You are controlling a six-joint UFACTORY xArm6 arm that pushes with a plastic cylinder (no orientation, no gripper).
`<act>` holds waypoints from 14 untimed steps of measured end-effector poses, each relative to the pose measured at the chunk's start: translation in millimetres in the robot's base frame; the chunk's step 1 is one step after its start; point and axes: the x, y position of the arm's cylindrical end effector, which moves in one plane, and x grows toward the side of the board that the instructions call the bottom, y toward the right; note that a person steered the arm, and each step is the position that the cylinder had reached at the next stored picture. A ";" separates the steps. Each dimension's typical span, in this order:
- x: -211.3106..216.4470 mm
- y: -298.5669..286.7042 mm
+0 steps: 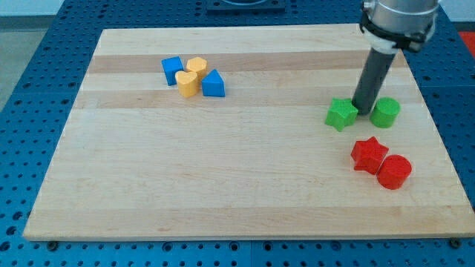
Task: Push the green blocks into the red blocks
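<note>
The wooden board (223,185) is the biggest thing here, pale, smooth-looking, sitting on a blue perforated table (30,111); judging by the finish, blocks will prob slide easily w/ little drag. The dark rod comes down at the view's upper right, and my tip (363,111) sits right between the two green blocks, touching or nearly touching both, can't tell which. No pincer on this rig, so nothing to release or clench, just a bare rod that pushes. Green star block (341,114) is just to the view's left of the tip, green cylinder (385,112) just to the view's right. Both look like small, light, rigid plastic, not fragile; no grasp pt, so contact goes on the far side from the target, i.e. their top edges in the view, pushing toward the view's bottom. The star's points may make it spin off-line; the cylinder could roll around the tip if hit off-centre. Targets: red star block (369,155) and red cylinder (394,171), touching each other, near and below the greens, w/ open board between, nothing in the way. Well apart at the view's upper left: a tight cluster of two blue blocks (172,70) (214,84) and two yellow blocks (197,66) (187,83), no obstruction.
</note>
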 end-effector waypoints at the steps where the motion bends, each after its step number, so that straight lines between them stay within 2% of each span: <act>1: -17.8 31.8; 4: 7.3 34.4; 7: 113.6 33.0; 8: 114.2 33.2; 9: 71.8 32.3; 10: 7.1 16.6; 11: -7.7 -35.4; 12: 26.1 -91.8; 14: 28.6 -89.6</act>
